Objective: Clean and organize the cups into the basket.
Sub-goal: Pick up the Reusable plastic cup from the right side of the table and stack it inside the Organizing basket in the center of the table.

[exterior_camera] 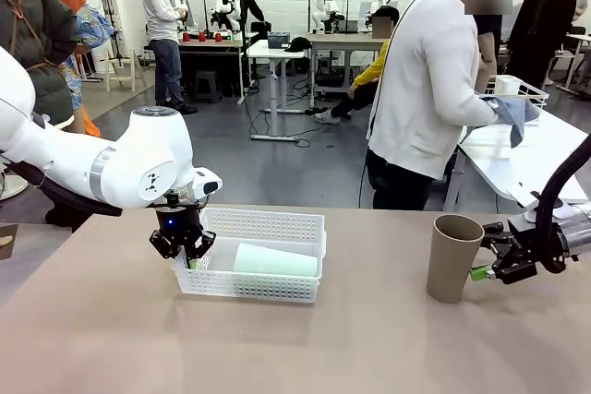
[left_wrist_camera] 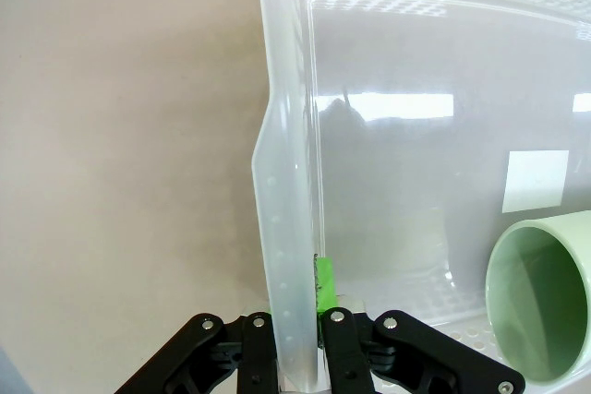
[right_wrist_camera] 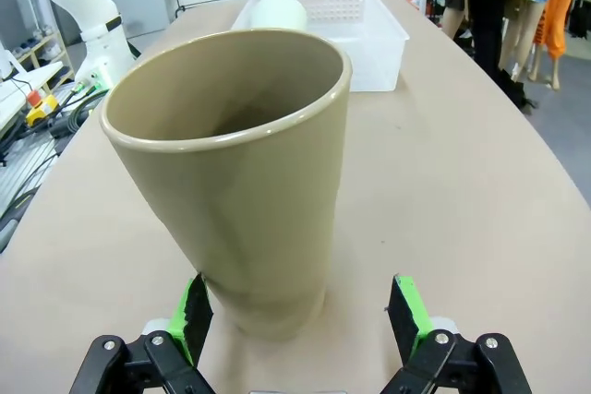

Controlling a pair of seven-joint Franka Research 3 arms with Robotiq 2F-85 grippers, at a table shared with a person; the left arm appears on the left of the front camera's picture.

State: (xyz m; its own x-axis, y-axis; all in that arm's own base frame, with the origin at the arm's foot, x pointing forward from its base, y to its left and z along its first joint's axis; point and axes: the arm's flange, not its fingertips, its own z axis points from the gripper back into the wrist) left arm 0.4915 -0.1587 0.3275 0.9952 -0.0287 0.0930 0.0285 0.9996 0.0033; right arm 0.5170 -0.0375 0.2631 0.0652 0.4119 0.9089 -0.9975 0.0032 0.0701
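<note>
At centre left, my left end effector [exterior_camera: 183, 244] pinches the end wall of the basket [exterior_camera: 277, 223], likely steadying it, the mint cup [exterior_camera: 275, 260] lying inside, while at right my right end effector [exterior_camera: 482, 256] spreads around the standing tan cup [exterior_camera: 453, 257], poised to grasp.
</note>
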